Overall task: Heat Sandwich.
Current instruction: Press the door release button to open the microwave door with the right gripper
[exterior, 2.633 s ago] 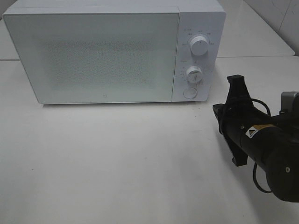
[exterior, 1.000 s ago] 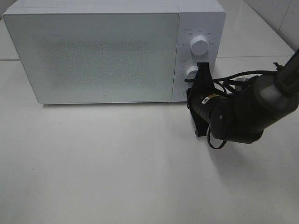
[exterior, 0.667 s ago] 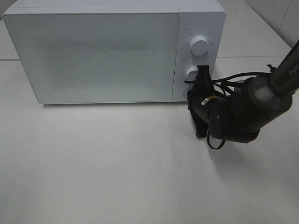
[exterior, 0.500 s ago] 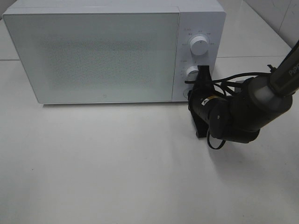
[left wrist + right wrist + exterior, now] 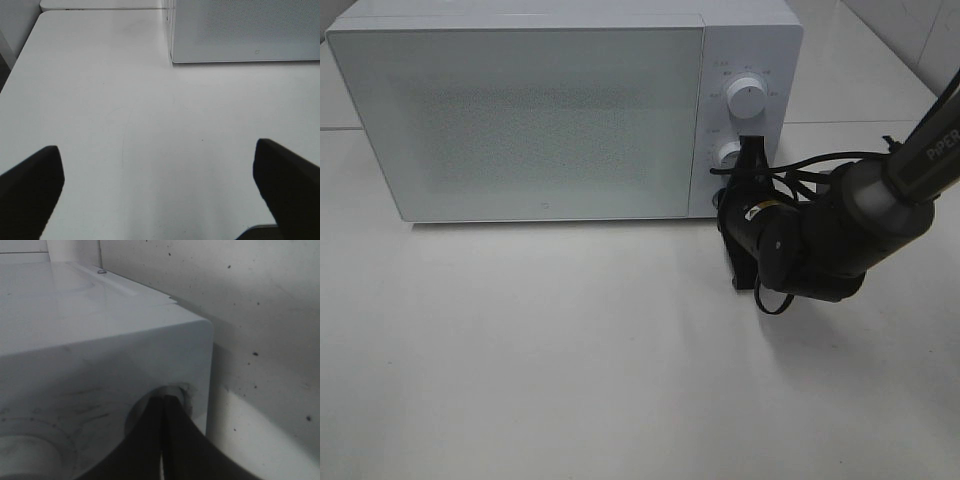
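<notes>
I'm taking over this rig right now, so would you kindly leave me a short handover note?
Right claw: shut, its tips at the round button at the bottom of the microwave control panel, below the lower knob; it looks to be pressing it.
Left claw: open, empty, hanging over the table in front of the microwave.
Sandwich: not in any view.
Done: nothing visible; the door is closed.
Left: open the door, find and load the sandwich, close, set the knobs.
</notes>
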### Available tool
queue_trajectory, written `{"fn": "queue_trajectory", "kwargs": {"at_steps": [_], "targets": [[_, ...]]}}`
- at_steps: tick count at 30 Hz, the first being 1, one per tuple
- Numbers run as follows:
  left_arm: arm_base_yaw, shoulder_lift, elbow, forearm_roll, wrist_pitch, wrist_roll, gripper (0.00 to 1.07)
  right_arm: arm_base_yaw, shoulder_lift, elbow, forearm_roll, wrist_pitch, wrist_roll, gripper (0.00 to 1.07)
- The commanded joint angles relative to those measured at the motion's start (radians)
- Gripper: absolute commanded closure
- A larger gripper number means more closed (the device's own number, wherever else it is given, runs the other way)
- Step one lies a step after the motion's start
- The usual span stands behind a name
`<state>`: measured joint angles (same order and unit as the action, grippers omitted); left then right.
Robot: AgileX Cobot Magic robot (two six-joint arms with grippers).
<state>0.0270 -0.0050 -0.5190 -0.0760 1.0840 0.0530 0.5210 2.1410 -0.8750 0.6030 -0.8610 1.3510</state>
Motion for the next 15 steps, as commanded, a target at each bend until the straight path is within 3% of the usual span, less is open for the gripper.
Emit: {"fn": "queue_trajectory", "kwargs": {"at_steps": [1, 6, 15], "targets": [[0.0, -0.016, 0.001, -0.011, -0.013, 0.003, 0.09, -0.01, -0.008, -0.049, -0.03, -0.23, -0.005, 1.07], [0.0, -0.016, 0.001, -0.011, -0.013, 0.003, 0.09, -0.01, 0.024, -0.086, -0.032, -0.328, 0.003, 1.07], [0.0, -0.016, 0.001, -0.011, -0.013, 0.003, 0.09, -0.01, 0.08, -0.18, -0.037, -0.31, 0.024, 1.07]]}}
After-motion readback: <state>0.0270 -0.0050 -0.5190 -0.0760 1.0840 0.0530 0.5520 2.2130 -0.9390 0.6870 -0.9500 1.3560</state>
